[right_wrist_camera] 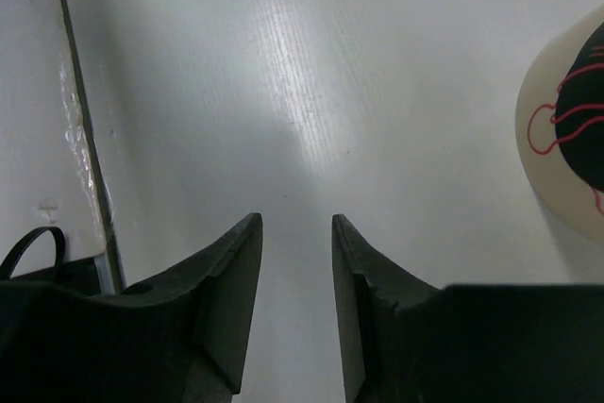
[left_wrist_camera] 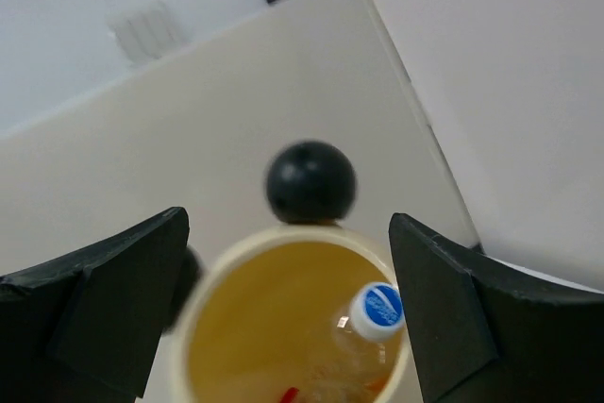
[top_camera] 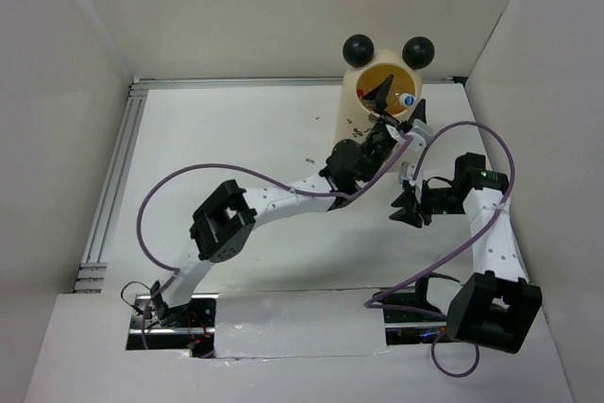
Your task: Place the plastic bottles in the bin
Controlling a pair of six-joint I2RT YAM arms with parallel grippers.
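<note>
Above the mouth of the tall cream cylindrical bin, upper centre of frame, the left pincer hangs released, evidently positioned for dropping, a clear blue-capped plastic bottle lying inside; the right pincer, narrowly parted, holds nothing.

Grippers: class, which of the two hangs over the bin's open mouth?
The left gripper, jaws wide above the bin; the right gripper faces the table beside it.

One bin, one bottle clearly in view, two arms.
The single bin has two black ball ears. One bottle shows inside it, and a red scrap beside it may be a second. Two arms carry one gripper each: left gripper, right gripper.
</note>
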